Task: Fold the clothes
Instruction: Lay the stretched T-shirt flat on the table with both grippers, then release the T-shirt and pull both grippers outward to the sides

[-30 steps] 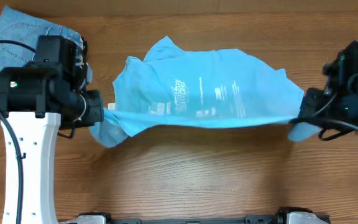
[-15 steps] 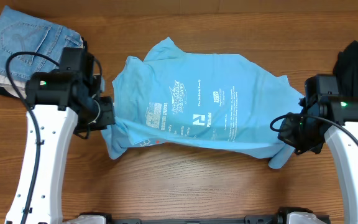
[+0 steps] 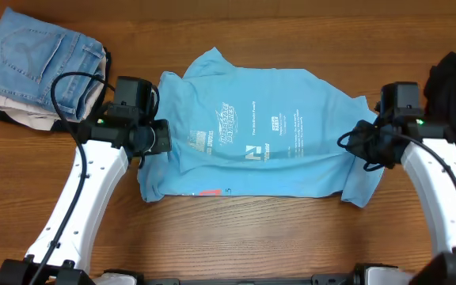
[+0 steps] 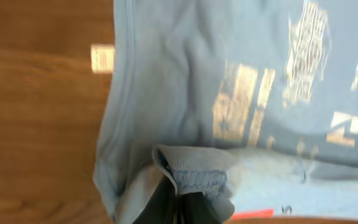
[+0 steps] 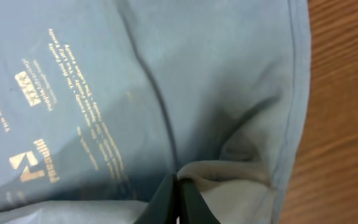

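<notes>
Lowered since a second ago, the sky-blue short-sleeved cotton T-shirt (image 3: 252,134) lies print-up across the brown wooden desk (image 3: 244,237); my left gripper (image 4: 178,194) and right gripper (image 5: 179,186) each pinch a bunched edge. Folded blue denim jeans (image 3: 38,55) sit far left.

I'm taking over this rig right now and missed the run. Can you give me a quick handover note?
Left tool: shut on the T-shirt at its left edge.
Right tool: shut on its right edge.
T-shirt lies spread on the table, print up; jeans far left, dark garment far right.
Done: shirt laid out.
To do: fold it, release; dark garment looks unfolded.
</notes>
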Controlling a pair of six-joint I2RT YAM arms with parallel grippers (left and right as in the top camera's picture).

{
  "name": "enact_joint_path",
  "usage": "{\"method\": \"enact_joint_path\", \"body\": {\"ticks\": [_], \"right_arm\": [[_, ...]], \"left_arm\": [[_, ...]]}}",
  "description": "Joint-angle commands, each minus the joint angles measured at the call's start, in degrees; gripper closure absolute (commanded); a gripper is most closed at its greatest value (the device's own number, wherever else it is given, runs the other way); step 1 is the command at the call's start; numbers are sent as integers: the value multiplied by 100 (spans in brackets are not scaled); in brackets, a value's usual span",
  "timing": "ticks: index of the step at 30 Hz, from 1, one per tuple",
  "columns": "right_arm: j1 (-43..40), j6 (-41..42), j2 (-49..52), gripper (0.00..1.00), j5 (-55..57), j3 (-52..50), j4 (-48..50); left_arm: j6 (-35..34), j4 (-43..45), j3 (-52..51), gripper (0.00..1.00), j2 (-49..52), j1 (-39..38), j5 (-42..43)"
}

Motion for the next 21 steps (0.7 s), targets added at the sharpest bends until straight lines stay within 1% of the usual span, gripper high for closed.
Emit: {"method": "enact_joint_path", "body": {"ticks": [1, 3, 4, 5, 6, 7, 8, 9, 10, 14, 15, 17, 20, 21], "right_arm": [[-28, -37, 389, 96, 76, -7, 216], [-28, -35, 540, 96, 74, -7, 398], [-28, -37, 555, 96, 74, -7, 435], [-28, -37, 555, 96, 74, -7, 481], [-28, -35, 555, 88, 74, -7, 479], [-28, -35, 555, 62, 74, -4, 461], [-28, -33, 555, 46, 72, -4, 431], [-28, -26, 555, 40, 72, -4, 380], [-28, 39, 555, 39, 72, 0, 284], [-28, 120, 553, 40, -35, 0, -251], [-28, 118, 555, 43, -223, -9, -452], [-11, 116, 555, 50, -192, -79, -675], [-13, 120, 555, 61, -184, -398, -638], [-13, 120, 555, 62, -184, -479, -597]], "left_arm": [[-35, 273, -22, 96, 133, -11, -282], [37, 382, -22, 96, 345, -11, -278], [35, 415, -22, 93, 450, -11, -275], [35, 452, -22, 73, 590, -11, -269], [35, 479, -22, 47, 715, -11, -271], [35, 498, -22, 25, 796, -11, -271], [35, 520, -22, 14, 879, 2, -275], [35, 531, -22, 12, 890, 7, -280], [35, 557, -15, 10, 883, 7, -282], [33, 553, 133, 10, 841, 7, -258], [33, 557, 153, 10, 841, 7, -258], [33, 577, 153, 10, 841, 7, -260], [33, 581, 153, 9, 844, 7, -260], [33, 581, 153, 8, 844, 7, -260]]}}
